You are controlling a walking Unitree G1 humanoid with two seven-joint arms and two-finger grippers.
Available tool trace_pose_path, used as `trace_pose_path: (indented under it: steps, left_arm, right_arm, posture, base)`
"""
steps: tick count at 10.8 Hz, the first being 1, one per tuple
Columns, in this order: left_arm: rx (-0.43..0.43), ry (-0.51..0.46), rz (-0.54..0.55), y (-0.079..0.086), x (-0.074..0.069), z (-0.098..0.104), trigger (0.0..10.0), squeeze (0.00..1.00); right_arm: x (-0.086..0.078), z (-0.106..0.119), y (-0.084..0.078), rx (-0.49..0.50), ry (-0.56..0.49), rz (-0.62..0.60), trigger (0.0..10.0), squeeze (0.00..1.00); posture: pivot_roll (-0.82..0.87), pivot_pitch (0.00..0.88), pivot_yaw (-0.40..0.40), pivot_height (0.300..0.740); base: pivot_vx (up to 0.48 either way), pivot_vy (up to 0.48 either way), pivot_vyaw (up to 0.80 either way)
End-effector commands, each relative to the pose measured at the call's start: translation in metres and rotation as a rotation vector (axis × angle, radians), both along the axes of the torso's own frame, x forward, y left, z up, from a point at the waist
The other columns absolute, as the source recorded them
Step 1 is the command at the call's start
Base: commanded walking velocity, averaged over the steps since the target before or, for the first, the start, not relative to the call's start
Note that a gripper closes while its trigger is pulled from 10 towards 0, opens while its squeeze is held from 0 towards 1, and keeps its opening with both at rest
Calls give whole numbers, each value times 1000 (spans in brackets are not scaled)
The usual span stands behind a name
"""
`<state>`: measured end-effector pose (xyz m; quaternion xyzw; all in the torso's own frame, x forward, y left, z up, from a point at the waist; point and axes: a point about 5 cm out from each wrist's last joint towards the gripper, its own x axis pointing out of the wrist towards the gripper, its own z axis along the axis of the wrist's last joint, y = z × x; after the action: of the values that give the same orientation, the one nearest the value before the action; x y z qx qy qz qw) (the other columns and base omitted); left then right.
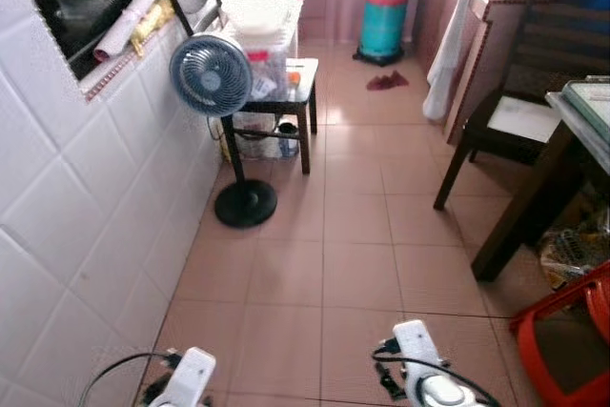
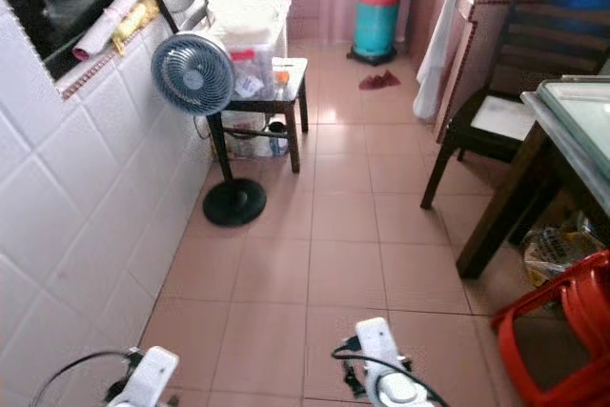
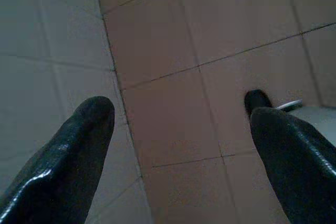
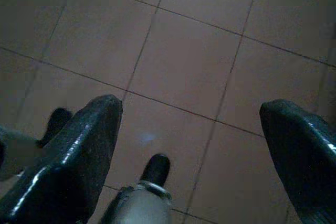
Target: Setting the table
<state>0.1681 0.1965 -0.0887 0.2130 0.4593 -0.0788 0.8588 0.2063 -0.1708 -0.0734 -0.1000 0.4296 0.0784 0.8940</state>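
Through my left eye I looked down a narrow tiled floor (image 1: 353, 264). A fan (image 1: 211, 74) stood by the white wall (image 1: 86, 226), just beside a small stool (image 1: 291, 102) carrying a plastic box (image 1: 262, 40). A gas cylinder (image 1: 383, 26) stood at the far end. On my right were a dark chair (image 1: 515, 121) and the tabletop (image 1: 581, 111), with a red stool (image 1: 567, 350) near its leg.

My right eye showed the tabletop's glass edge (image 2: 572, 121); what lay on it I could not tell.

At my left wrist, the left pincer (image 3: 181, 124) hung released above the floor beside the wall.

At my right wrist, the right pincer (image 4: 191, 129) hung released over floor tiles, grasping nothing.
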Motion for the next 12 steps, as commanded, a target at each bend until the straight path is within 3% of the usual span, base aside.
trace_pose_path:
  steps: [1, 5, 12]
  left_arm:
    - [3, -1, -7, 4, 2, 2, 10000, 0]
    - [-11, 3, -24, 2, 6, 3, 10000, 0]
    - [-24, -8, -30, -4, 13, 5, 10000, 0]
  right_arm:
    - [2, 1, 5, 8, -7, 13, 10000, 0]
    - [4, 2, 5, -10, -4, 45, 10000, 0]
    - [9, 5, 2, -34, -6, 67, 10000, 0]
  posture:
    - [-47, 0, 38, 740]
    - [-40, 0, 39, 740]
    - [-40, 0, 31, 740]
  base:
    - [0, 0, 0]
    - [219, 0, 0]
    - [297, 279, 0]
